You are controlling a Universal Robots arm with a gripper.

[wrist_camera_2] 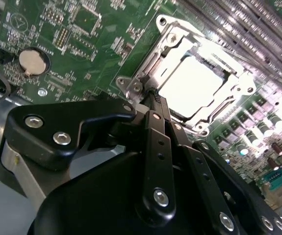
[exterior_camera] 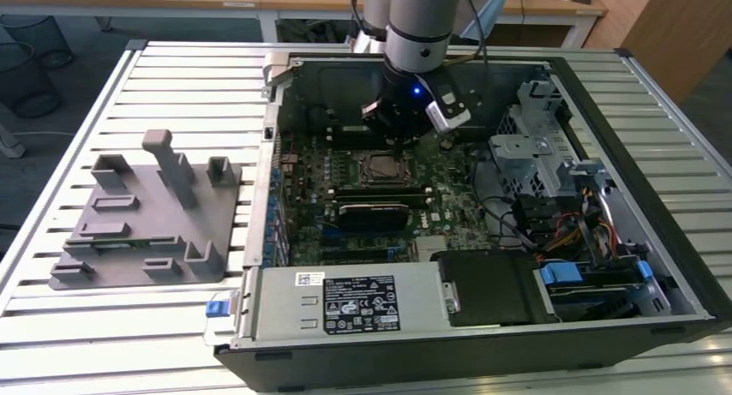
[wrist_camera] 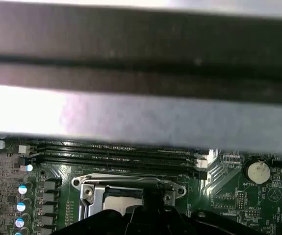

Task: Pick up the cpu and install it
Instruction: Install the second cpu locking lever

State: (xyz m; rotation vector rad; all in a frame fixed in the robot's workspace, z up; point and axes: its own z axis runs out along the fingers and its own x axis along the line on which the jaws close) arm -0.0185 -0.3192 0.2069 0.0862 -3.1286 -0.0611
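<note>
Gripper (wrist_camera_2: 156,98) hangs inside the open computer case (exterior_camera: 640,326), just over the motherboard (exterior_camera: 458,198); fingers pressed together, nothing between them. Grey holder tray (exterior_camera: 126,241) sits left on the table. Cpu (wrist_camera_2: 192,85) lies in its socket (wrist_camera_2: 131,88).

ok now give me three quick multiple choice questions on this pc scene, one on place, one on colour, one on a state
1. Where does the cpu lie?
A) in the socket
B) on the grey tray
C) on the table slats

2. What colour is the motherboard?
A) red
B) green
C) white

3. How is the computer case?
A) shut by a panel
B) lying open
C) standing upright

Answers: 1 A, its silvery top sits inside the metal frame in the second wrist view; 2 B, the board is green in both wrist views; 3 B, the exterior view looks straight into it.
</note>
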